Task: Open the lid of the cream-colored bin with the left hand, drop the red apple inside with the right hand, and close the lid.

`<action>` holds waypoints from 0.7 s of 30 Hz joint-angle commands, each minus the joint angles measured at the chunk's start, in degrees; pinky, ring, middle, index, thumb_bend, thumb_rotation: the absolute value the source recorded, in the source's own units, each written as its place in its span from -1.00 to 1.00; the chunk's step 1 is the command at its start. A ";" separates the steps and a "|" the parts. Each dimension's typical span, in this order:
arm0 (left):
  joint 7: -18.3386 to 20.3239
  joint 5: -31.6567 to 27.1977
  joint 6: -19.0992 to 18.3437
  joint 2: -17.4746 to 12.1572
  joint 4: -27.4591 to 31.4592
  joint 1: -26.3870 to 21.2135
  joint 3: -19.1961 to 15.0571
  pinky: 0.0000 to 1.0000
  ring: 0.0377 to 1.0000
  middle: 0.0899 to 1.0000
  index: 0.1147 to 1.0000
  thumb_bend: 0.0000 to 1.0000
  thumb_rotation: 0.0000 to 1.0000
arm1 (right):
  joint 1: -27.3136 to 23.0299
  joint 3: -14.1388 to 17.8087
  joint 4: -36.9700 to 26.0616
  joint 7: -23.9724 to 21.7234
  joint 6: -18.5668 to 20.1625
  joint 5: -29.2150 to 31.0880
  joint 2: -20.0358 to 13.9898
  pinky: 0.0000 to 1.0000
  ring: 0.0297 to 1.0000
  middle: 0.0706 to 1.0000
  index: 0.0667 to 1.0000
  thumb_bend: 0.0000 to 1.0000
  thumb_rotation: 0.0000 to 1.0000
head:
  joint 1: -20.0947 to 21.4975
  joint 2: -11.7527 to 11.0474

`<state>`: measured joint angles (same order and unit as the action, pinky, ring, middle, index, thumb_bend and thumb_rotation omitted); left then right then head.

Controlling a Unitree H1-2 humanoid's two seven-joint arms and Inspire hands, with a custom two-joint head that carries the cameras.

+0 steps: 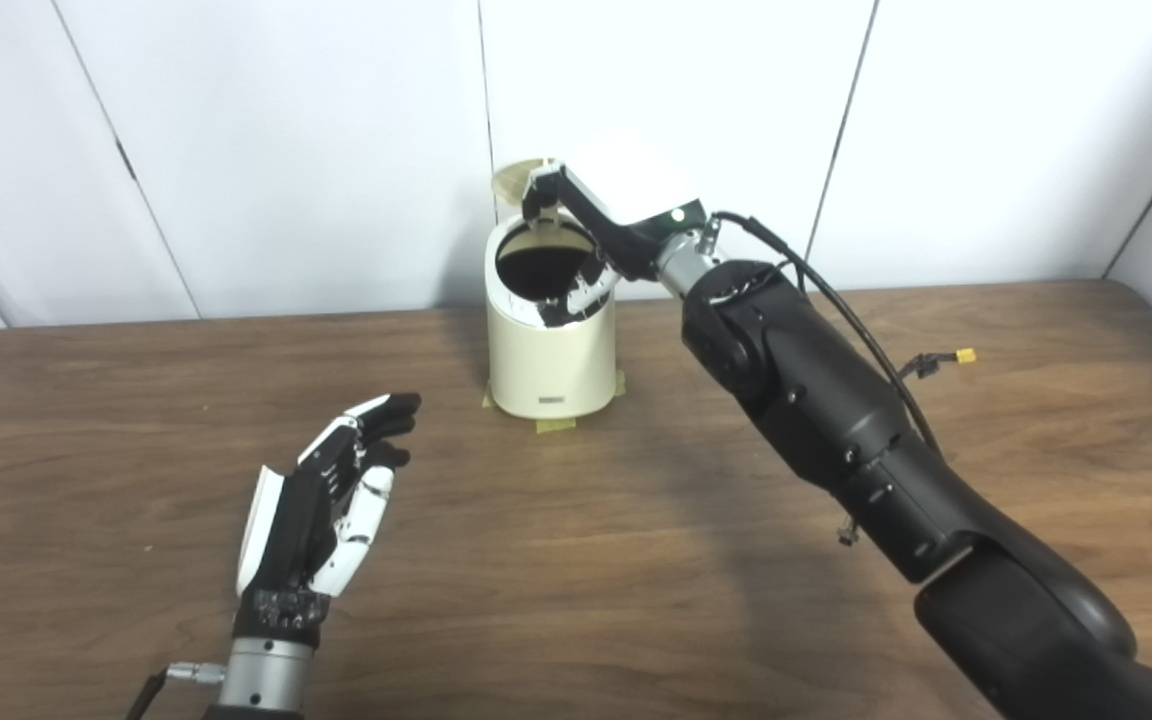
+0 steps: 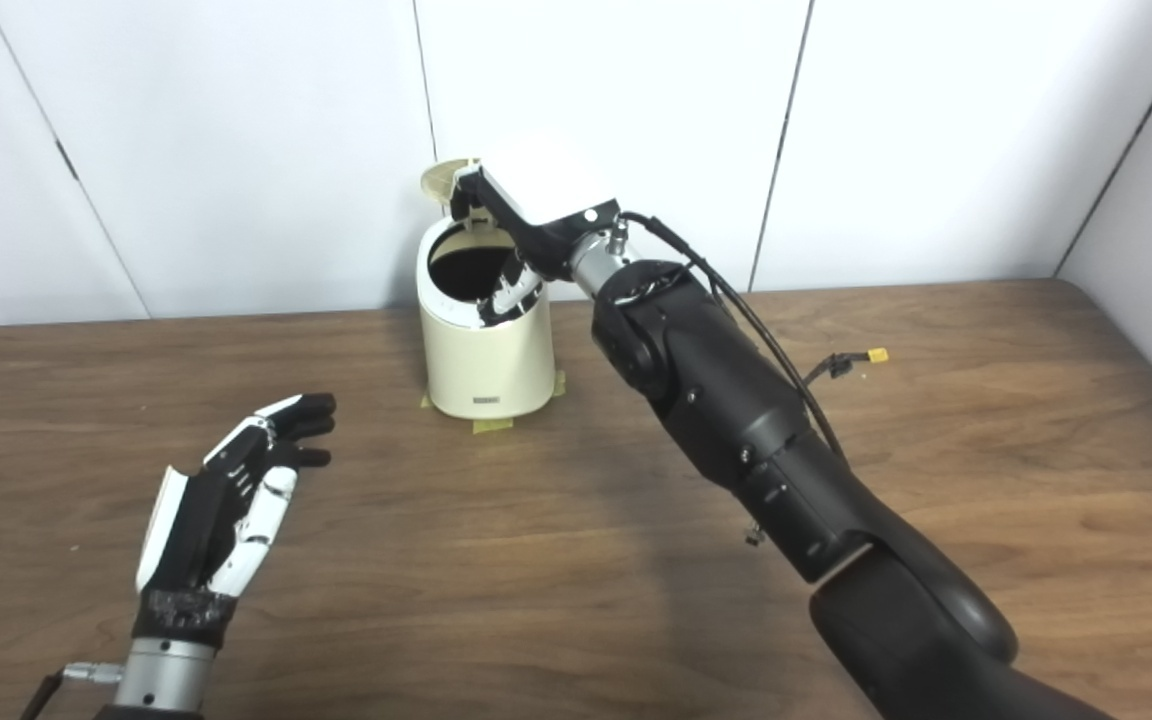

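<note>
Table (image 1: 576, 600): dark wood grain, matt with a faint sheen. Bin (image 1: 548, 365): smooth cream plastic, slightly glossy; dark interior seen through the open top, lid (image 1: 518, 180) in the same plastic at 12 o'clock. Left hand (image 1: 321, 500): glossy white plastic shells over matt black parts, brushed metal wrist at 6 o'clock. Right hand (image 1: 601, 225): white glossy shell, metal wrist collar. Right arm (image 2: 736, 420): smooth black plastic casing, semi-gloss. Wall (image 1: 286, 150): white matt panels.

The right arm (image 1: 816, 400) is reaching far forward, its right hand (image 1: 601, 230) hanging palm-down with fingers curled downward. The left hand (image 1: 321, 500) is hovering low, fingers apart, holding nothing.
</note>
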<state>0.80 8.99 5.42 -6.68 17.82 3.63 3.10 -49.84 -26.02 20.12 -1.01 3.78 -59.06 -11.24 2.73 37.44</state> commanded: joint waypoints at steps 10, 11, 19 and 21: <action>-0.85 1.01 2.39 0.70 -0.27 -0.79 -0.14 0.39 0.55 0.56 0.47 -0.50 0.45 | 10.33 9.32 -14.23 22.90 -10.02 7.69 0.17 -0.66 -0.55 -0.04 -0.19 0.05 -0.99 | -0.58 -1.02; -1.10 1.28 2.57 0.75 -0.44 -0.90 -0.25 0.39 0.54 0.56 0.47 -0.50 0.45 | 12.41 10.59 -16.17 23.03 -10.56 9.67 0.45 -0.66 -0.55 -0.07 -0.17 0.04 -0.99 | -0.69 -1.27; -2.59 4.00 2.55 -0.11 -1.77 -3.52 -1.74 0.34 0.48 0.48 0.42 -0.55 0.35 | 28.99 18.02 -23.76 17.91 -12.83 26.07 0.96 -0.45 -0.31 -0.12 -0.11 0.03 -0.99 | -1.04 -4.50; -2.86 4.71 2.65 -0.74 -2.03 -5.12 -2.36 0.32 0.46 0.46 0.42 -0.58 0.35 | 32.94 19.05 -23.70 16.39 -13.23 29.34 0.68 -0.28 -0.10 0.06 -0.12 -0.02 -0.77 | -1.27 -4.73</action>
<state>-1.13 12.69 6.00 -6.81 14.97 1.72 1.61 -16.63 -7.81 -1.97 15.93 -7.43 -32.01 -10.14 1.41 32.70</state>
